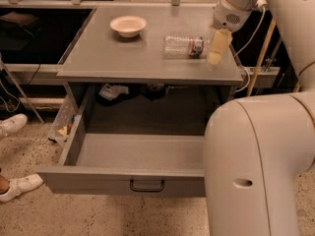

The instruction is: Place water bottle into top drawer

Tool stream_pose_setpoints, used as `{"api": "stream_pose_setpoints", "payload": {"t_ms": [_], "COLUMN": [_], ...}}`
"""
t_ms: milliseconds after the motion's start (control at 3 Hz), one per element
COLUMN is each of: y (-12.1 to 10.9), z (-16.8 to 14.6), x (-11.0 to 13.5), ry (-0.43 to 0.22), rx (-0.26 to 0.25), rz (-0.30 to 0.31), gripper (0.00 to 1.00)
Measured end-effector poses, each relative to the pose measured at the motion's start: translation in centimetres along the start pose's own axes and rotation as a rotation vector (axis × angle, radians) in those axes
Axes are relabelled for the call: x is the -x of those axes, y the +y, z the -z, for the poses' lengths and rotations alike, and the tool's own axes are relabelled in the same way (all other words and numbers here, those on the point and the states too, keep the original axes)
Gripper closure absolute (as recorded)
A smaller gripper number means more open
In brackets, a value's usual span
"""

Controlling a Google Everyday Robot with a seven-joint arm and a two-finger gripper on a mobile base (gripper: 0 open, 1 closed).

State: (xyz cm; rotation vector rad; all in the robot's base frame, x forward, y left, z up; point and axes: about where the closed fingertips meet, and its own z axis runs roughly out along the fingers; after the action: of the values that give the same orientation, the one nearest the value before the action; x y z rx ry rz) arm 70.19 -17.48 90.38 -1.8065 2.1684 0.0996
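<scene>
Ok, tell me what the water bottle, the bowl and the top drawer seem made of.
The water bottle: clear thin plastic, crinkled and see-through. The bowl: matte white, probably plastic or ceramic; cannot tell which. The top drawer: likely grey-finished wood, from its flat thick walls. The gripper hangs close beside the bottle.

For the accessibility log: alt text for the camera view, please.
The gripper hangs above the right edge of the grey table, just right of the water bottle, which lies on its side. Below, the top drawer stands pulled open. A white bowl sits left of the bottle, farther back.
</scene>
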Motion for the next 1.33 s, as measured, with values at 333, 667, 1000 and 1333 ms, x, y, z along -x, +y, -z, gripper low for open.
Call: {"api": "stream_pose_setpoints", "payload": {"t_ms": [333,667,1000,1333], "y": [-0.8,-3.4,-7.9,-7.9], "z": [-0.5,-1.3,-0.7,-0.7], "x": [0.3,0.8,2.2,2.2], "ry": [-0.011,-0.067,-0.186,-0.186], "rx": [-0.023,-0.094,-0.233,-0.233], "rz": [-0.001,-0.048,-0.114,-0.114], "gripper": [0.00,0.00,0.00,0.00]}}
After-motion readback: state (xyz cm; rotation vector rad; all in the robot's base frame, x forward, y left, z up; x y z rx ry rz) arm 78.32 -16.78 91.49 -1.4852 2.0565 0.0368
